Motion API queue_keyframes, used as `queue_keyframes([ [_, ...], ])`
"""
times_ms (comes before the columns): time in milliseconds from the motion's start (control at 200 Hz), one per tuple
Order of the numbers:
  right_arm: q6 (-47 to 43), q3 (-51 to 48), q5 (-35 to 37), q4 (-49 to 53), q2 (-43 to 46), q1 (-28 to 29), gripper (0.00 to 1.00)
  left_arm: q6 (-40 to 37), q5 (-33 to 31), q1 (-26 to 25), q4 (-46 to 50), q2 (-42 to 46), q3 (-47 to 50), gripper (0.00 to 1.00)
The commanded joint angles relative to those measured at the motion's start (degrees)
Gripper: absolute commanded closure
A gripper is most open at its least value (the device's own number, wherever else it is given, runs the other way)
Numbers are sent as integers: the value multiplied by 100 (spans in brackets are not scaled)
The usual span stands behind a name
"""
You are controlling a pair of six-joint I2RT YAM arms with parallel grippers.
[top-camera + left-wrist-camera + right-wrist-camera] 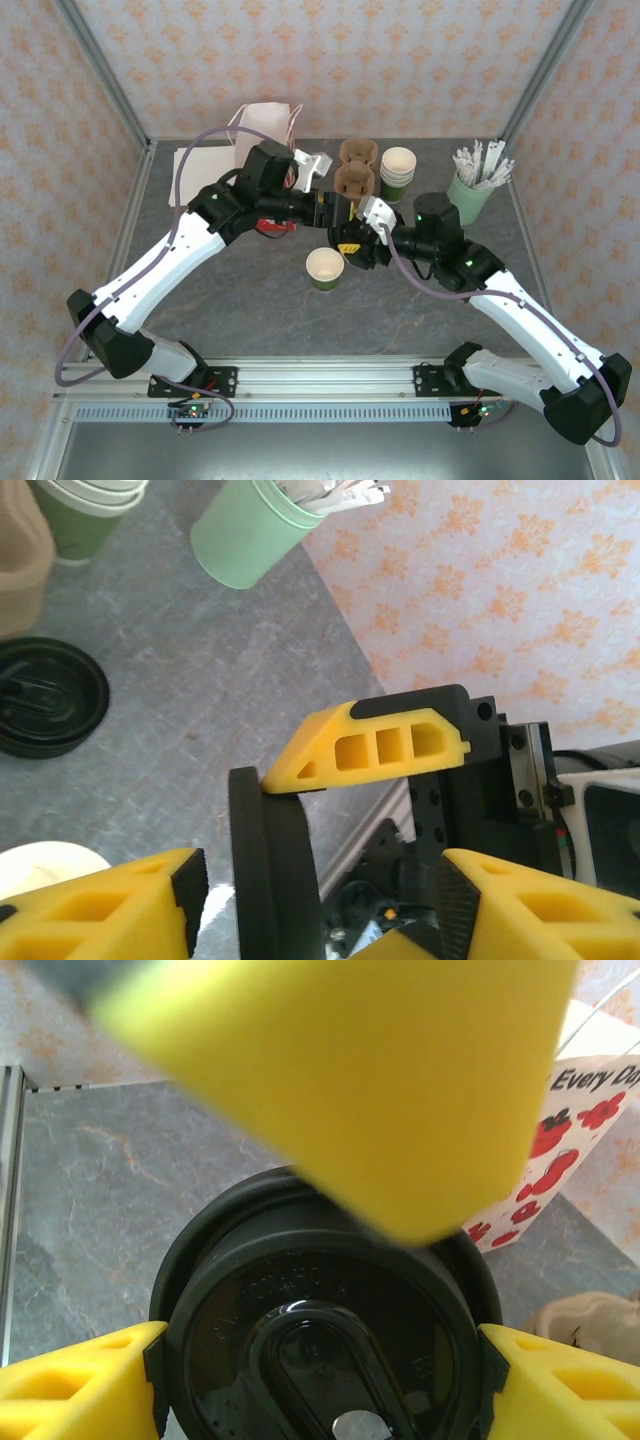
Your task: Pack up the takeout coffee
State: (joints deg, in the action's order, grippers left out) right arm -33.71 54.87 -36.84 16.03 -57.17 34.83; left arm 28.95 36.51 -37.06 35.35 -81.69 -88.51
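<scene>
A black plastic lid [320, 1300] hangs above the table, and my right gripper [320, 1370] is shut on its rim from both sides. No cup shows under it. My left gripper [315, 900] is open, its fingers spread wide on either side of the same lid [270, 860], which is edge-on there. Both grippers meet at mid-table: the left [345, 210] and the right [353, 246]. A lidless dark green cup [325, 268] with a cream inside stands just in front of them. A lidded takeout coffee is out of view.
A second black lid [45, 695] lies flat on the table. Behind stand brown pulp carriers [357, 165], a stack of lidless green cups [397, 172], and a pale green holder of white sticks [470, 190]. A white poppy-print paper bag [265, 130] is at back left.
</scene>
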Motion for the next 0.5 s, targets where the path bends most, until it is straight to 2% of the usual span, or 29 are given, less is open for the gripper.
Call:
queue_keyframes([
  [0,-147,18,169,349,57,14,26,63,-579,103,46,353,147,30],
  [110,-180,24,335,634,-25,50,26,134,-1105,322,193,670,381,23],
  [215,-109,162,625,948,-142,171,26,620,-1433,643,145,1113,908,21],
  [315,-34,392,1038,1305,-340,371,26,932,-1413,892,35,1496,1528,21],
  [495,282,1050,1787,2064,-963,786,26,1228,-1424,953,53,1872,2369,21],
])
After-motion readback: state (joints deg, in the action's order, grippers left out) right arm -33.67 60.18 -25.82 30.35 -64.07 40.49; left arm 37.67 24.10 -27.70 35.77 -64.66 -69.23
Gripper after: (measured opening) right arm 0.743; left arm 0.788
